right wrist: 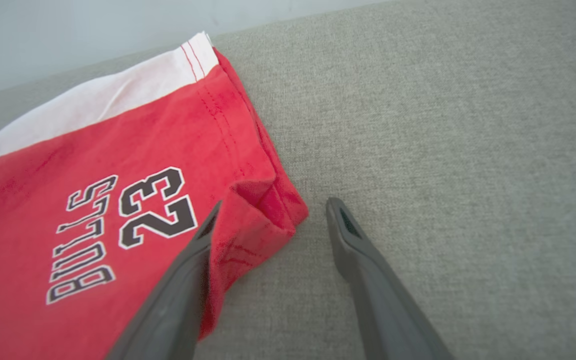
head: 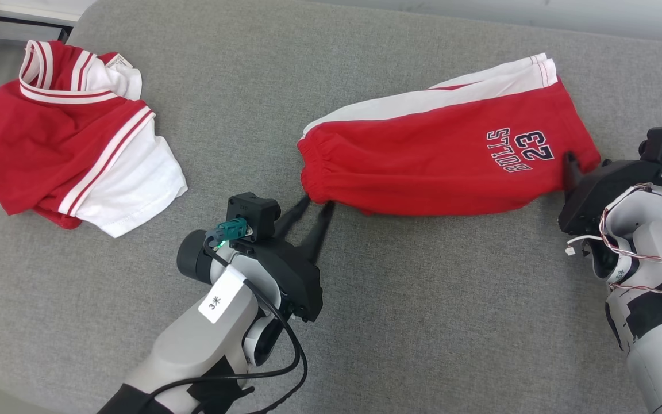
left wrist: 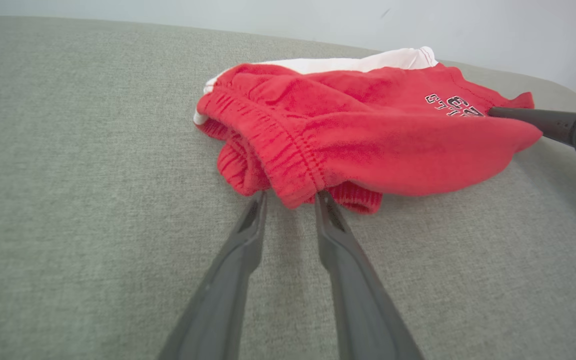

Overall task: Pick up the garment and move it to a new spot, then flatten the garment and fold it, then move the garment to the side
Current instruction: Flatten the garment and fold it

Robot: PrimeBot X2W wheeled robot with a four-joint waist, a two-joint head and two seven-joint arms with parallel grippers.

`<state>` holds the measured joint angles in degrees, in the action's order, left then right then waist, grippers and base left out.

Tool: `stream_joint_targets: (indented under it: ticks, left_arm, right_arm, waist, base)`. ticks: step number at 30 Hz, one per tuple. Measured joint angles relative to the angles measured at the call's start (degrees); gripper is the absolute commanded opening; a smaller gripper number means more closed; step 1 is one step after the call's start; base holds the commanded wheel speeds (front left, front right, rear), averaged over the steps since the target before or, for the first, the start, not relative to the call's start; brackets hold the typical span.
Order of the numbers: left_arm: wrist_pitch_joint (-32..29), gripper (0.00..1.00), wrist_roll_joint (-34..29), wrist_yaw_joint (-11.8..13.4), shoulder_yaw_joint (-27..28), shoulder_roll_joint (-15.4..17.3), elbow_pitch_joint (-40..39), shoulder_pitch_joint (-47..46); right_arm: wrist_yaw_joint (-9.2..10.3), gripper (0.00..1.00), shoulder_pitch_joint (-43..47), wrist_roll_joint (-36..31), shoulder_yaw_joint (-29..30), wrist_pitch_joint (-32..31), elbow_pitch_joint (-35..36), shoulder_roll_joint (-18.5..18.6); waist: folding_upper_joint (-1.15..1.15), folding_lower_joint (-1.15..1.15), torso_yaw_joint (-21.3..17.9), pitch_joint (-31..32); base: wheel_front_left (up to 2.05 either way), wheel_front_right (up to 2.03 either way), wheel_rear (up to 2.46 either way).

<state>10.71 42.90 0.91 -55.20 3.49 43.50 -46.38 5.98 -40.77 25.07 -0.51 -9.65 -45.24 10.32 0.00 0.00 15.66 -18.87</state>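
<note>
The garment [head: 440, 155] is a pair of red shorts with a white side panel and "BULLS 23" print, lying fairly flat on the grey padded surface [head: 423, 322]. My left gripper [head: 318, 202] reaches its elastic waistband corner. In the left wrist view the garment [left wrist: 368, 130] has that corner between the tips of the left gripper [left wrist: 290, 195], whose jaws stand apart. My right gripper [head: 575, 164] is at the hem end. In the right wrist view the right gripper [right wrist: 273, 202] is open astride the hem corner of the garment [right wrist: 93, 200], one finger resting on the red cloth.
A second red and white garment [head: 66, 132] lies crumpled at the far left of the surface. Bare grey padding stretches in front of the shorts and between the two garments. The surface's rounded edge runs along the left and the back.
</note>
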Motion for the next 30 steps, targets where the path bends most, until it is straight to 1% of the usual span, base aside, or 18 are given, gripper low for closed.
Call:
stream_joint_targets:
  ticks: [1,2,3,4,5,6,7,12,17,22,24,30]
  left_arm:
    - [-0.08,0.00,-0.04,0.00,-0.24,-0.03,0.15,0.00]
    - [-0.09,0.00,-0.04,-0.01,-0.38,-0.07,0.30,0.00]
    - [-0.09,0.00,-0.04,-0.12,-0.44,-0.09,0.38,0.00]
    - [-0.09,0.00,-0.04,-0.44,-0.46,-0.10,0.47,0.00]
    - [-0.09,0.00,-0.04,-0.44,-0.51,-0.15,0.57,-0.02]
    - [-0.09,0.00,-0.04,-0.48,-0.54,-0.19,0.66,-0.04]
    - [-0.08,0.00,-0.04,-0.62,-0.57,-0.22,0.75,-0.06]
    - [-0.01,0.00,-0.04,-1.01,-0.62,-0.26,1.55,-0.39]
    - [0.07,0.00,-0.04,-2.57,-1.25,-0.34,2.05,-0.83]
    - [0.70,0.00,-0.94,-3.98,-2.04,-0.31,2.12,-0.82]
    - [1.02,0.00,-1.40,-4.07,-2.37,-0.18,2.14,-0.76]
    - [1.45,0.00,-2.14,-5.56,-4.03,1.41,2.18,1.04]
  right_arm:
    - [0.03,0.86,-0.02,-0.07,0.01,0.00,0.00,0.00]
    - [0.07,0.70,-0.02,-0.21,0.02,0.00,-0.01,0.07]
    - [0.08,0.49,-0.02,-0.26,0.04,-0.01,-0.02,0.18]
    - [0.08,0.44,-0.04,-0.36,0.07,-0.02,-0.03,0.29]
    - [0.08,0.34,-0.06,-0.40,0.07,-0.16,-0.03,0.37]
    - [0.08,0.18,-0.17,-0.40,0.04,-0.32,-0.03,0.37]
    - [0.08,0.00,-0.34,-0.40,-0.03,-0.44,-0.03,0.32]
    - [0.08,0.00,-0.63,-0.42,-0.26,-0.45,-0.23,0.32]
    - [0.01,0.00,-0.46,-0.42,-0.23,-0.43,-0.41,0.42]
    - [-1.81,0.00,2.15,0.34,0.46,0.15,0.60,0.80]
    - [-2.65,0.00,3.80,1.54,0.89,0.67,1.45,0.69]
    - [-5.23,0.00,9.62,3.72,1.82,2.21,5.32,-0.82]
  waist:
    - [0.00,0.00,-0.03,-0.03]
    - [0.00,0.00,-0.06,-0.07]
    - [0.00,0.00,-0.08,-0.11]
    - [0.00,0.00,-0.09,-0.16]
    - [0.00,0.00,-0.10,-0.21]
    - [0.00,0.00,-0.11,-0.25]
    - [0.00,0.00,-0.10,-0.29]
    - [0.00,0.00,-0.10,-0.30]
    - [0.00,0.00,-0.01,0.25]
    - [0.00,0.00,0.16,1.56]
    - [0.00,0.00,0.21,2.30]
    - [0.00,0.00,0.09,5.18]
  base:
    - [0.00,0.00,0.00]
    - [0.00,0.00,0.00]
    - [0.00,0.00,0.00]
    - [0.00,0.00,0.00]
    - [0.00,0.00,0.00]
    - [0.00,0.00,0.00]
    - [0.00,0.00,0.00]
    - [0.00,0.00,0.00]
    - [0.00,0.00,0.00]
    - [0.00,0.00,0.00]
    - [0.00,0.00,0.00]
    - [0.00,0.00,0.00]
